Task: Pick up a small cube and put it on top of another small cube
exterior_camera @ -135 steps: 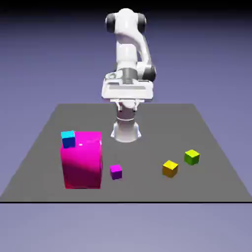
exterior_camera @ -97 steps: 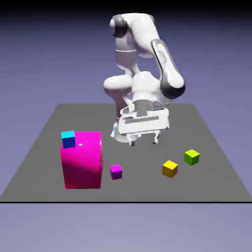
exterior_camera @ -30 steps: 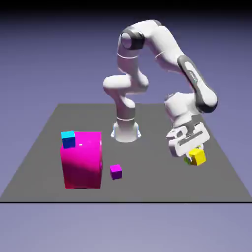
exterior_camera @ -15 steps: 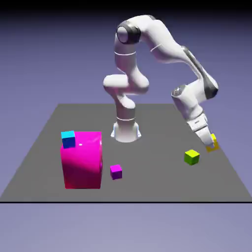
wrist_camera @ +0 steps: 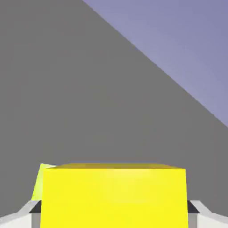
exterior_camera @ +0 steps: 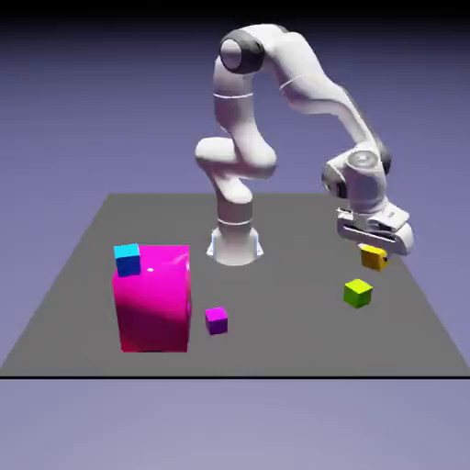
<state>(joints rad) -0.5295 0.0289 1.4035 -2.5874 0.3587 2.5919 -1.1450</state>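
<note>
One dark grey counter [exterior_camera: 275, 340] spreads before a plain blue-violet backdrop [exterior_camera: 64, 110], carrying one white robot arm [exterior_camera: 307, 83] and five blocks: four small cubes and one big one. The arm's single end effector [exterior_camera: 374, 257] has its two fingertips [wrist_camera: 24, 218] closed around one yellow cube [exterior_camera: 374, 258], gripping it by opposite sides. In the exterior view, with the counter's middle as the clock's centre, that yellow cube is held up toward 2 o'clock, well apart from the big block. One lime-green cube [exterior_camera: 358, 294] sits on the counter toward 3 o'clock, below the yellow one in the picture and not under it as a stack. One purple cube [exterior_camera: 217, 321] lies toward 7 o'clock. One big magenta block [exterior_camera: 154, 303] stands toward 8 o'clock, just beside the purple cube, with one cyan cube [exterior_camera: 128, 261] at its upper left corner.
</note>
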